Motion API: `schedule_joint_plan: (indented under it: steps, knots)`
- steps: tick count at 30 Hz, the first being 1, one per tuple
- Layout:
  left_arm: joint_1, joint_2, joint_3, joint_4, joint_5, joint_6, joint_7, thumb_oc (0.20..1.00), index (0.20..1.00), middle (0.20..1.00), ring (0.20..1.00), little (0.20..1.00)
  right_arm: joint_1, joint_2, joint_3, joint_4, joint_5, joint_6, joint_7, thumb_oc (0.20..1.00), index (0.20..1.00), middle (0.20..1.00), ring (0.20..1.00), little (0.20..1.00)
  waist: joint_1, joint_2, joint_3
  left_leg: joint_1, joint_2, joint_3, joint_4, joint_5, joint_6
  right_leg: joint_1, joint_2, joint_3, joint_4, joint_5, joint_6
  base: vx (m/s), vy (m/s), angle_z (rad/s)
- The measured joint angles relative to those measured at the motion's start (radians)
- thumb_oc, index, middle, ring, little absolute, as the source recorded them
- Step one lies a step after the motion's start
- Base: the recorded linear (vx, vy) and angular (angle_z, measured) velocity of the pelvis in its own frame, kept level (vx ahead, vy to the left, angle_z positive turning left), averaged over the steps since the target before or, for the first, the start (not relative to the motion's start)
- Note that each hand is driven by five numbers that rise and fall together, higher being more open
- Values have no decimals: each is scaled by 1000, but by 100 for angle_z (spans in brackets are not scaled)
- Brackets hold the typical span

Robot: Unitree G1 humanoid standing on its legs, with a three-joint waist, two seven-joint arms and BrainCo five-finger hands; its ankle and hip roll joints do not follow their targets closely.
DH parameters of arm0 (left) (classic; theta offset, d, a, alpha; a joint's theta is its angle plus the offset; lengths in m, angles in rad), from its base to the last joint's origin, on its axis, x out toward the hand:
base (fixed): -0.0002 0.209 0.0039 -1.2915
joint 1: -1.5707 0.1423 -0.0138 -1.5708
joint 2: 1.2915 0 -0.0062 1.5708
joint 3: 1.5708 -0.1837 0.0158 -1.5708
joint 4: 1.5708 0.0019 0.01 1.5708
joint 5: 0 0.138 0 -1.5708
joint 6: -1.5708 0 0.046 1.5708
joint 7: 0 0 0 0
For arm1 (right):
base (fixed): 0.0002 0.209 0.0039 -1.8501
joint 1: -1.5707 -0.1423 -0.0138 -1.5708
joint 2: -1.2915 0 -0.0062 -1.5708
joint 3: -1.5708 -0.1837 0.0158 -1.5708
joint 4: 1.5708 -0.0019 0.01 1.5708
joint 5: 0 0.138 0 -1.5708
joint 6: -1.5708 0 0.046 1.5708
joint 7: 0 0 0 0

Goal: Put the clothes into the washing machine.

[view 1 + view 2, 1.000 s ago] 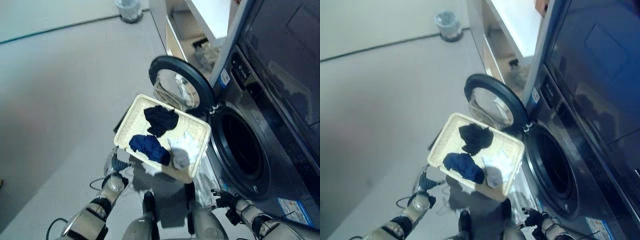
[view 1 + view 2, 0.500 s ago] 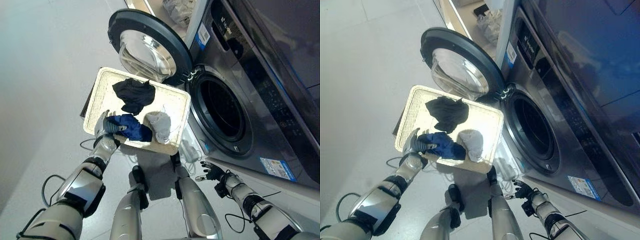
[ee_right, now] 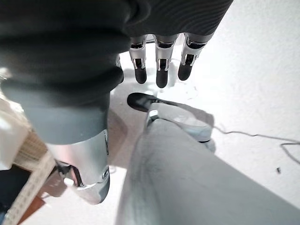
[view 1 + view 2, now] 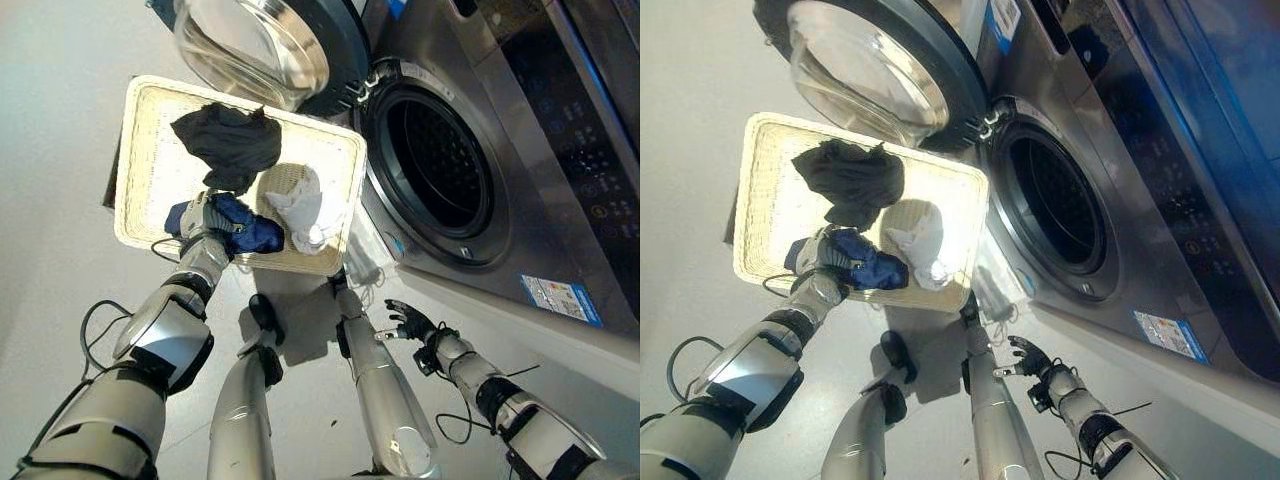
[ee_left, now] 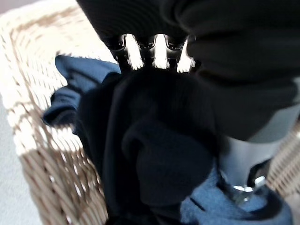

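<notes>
Three garments lie in the basket (image 4: 135, 150); your left hand (image 4: 205, 222) is sunk in the blue one (image 4: 245, 230) at its near edge, its grasp hidden. Lifted from a loose hold, the cloth may slip out short of the washer (image 4: 440, 165). Your right hand (image 4: 408, 320) hangs loosely spread.

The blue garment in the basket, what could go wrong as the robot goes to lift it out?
The left hand sits buried in the blue garment, so its grip is hard to judge and the cloth may slip. The white cloth and black garment lie close by in the wicker basket and could be dragged along.
</notes>
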Motion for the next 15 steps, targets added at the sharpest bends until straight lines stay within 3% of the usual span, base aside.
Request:
schedule_joint_plan:
  steps: [8,9,10,11,12,13,15]
  knots:
    - [-115,4,-141,18,241,225,-226,1000,1000,1000,1000,1000,-6,-15,8,-29,16,-1,-8,1000,1000,1000,1000,1000,-7,-1,-2,-43,3,-5,30,-19,-3,-42,8,17,8,-4,3,19,45,-7]
    - [-142,3,-187,17,320,285,-279,1000,1000,1000,1000,1000,-6,-29,9,-43,16,-1,-7,1000,1000,1000,1000,1000,-8,-1,-2,-55,1,-4,31,-20,-4,-55,7,20,10,-6,7,0,0,0]
    - [-155,0,-197,17,347,306,-297,831,831,831,831,831,-9,-33,9,-46,16,-1,-7,1000,1000,1000,1000,1000,-9,-1,-2,-61,1,-4,33,-20,-4,-61,7,21,13,-7,9,0,0,0]
    - [-165,0,-215,17,391,342,-337,470,470,470,470,470,-15,-37,8,-47,16,-1,-6,1000,1000,1000,1000,1000,-16,-2,-2,-69,0,-3,35,-19,-4,-73,7,22,19,-7,9,0,0,0]
    - [-176,1,-229,17,425,372,-380,369,369,369,369,369,-21,-40,9,-50,16,-1,-6,1000,1000,1000,1000,1000,-26,-2,-3,-76,1,-4,36,-19,-4,-78,7,22,20,-7,8,0,0,0]
    - [-186,1,-251,12,460,402,-422,200,200,200,200,200,-25,-43,9,-60,16,-1,-6,1000,1000,1000,1000,1000,-33,-2,-3,-79,1,-4,37,-19,-4,-82,8,23,21,-7,8,0,0,0]
    - [-195,2,-269,7,497,431,-470,200,200,200,200,200,-28,-46,9,-65,15,-1,-6,1000,1000,1000,1000,1000,-40,-1,-3,-81,1,-4,36,-19,-4,-84,9,23,21,-6,8,0,0,0]
